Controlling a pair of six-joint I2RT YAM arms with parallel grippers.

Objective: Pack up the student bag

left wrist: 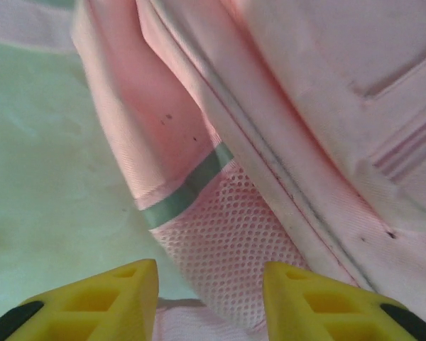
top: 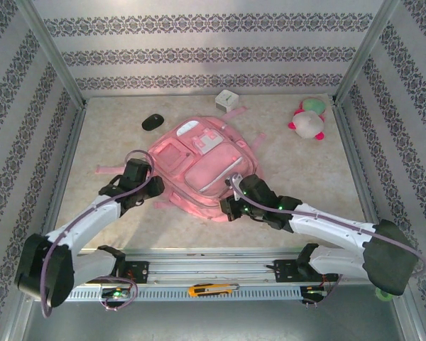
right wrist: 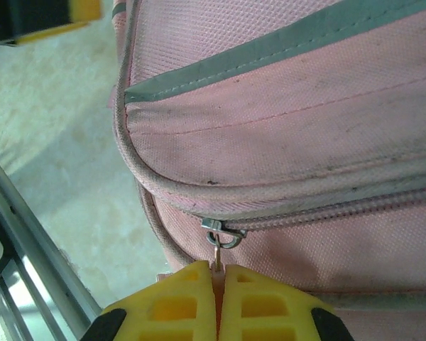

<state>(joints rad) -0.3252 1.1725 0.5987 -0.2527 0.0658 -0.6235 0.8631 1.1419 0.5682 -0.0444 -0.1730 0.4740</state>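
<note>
The student bag, a large pink backpack, lies flat mid-table with its front pockets up. At the bag's left side my left gripper stands open. In the left wrist view its yellow fingers straddle the pink mesh side pocket without pinching it. My right gripper is at the bag's near edge. In the right wrist view it is shut on the small metal zipper pull, which hangs from the slider at the end of a closed zip.
Behind the bag lie a black mouse and a white box. A pink-white-green plush toy sits at the back right. An orange utility knife rests on the base rail. Patterned walls enclose the table.
</note>
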